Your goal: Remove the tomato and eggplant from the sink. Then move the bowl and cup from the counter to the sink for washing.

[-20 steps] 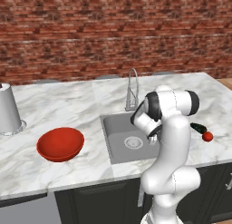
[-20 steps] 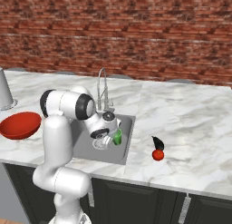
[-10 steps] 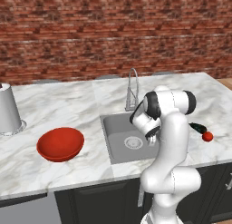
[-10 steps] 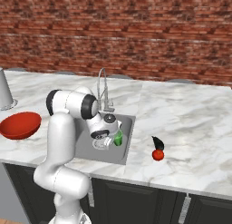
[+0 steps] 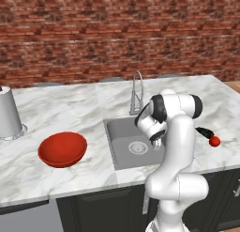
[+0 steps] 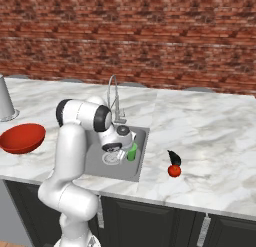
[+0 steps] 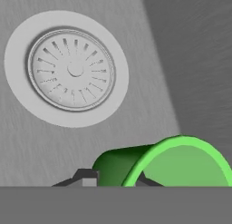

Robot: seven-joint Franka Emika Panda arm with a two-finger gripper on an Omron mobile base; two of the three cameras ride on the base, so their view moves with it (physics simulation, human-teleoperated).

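Note:
My gripper (image 6: pixel 119 152) is down inside the grey sink (image 5: pixel 119 130), with its fingertips closed on the wall of a green cup (image 6: pixel 132 152). In the hand view the cup (image 7: pixel 181 164) is held roughly upright just above the basin floor, close to the round drain (image 7: pixel 68 69), and the gripper (image 7: pixel 115 178) straddles its rim. The red bowl (image 5: pixel 62 149) stands on the counter (image 5: pixel 65 109) left of the sink. On the counter to the sink's right, the tomato (image 5: pixel 214 141) and the eggplant (image 5: pixel 204 132) lie side by side.
A thin curved faucet (image 5: pixel 137 90) rises behind the basin. A grey upturned canister (image 5: pixel 8 112) stands at the counter's far left. A brick wall backs the counter. My own arm leans over the sink's right half.
The hand with the green cup has sunk a little deeper into the sink. Bowl, tomato and eggplant have not moved.

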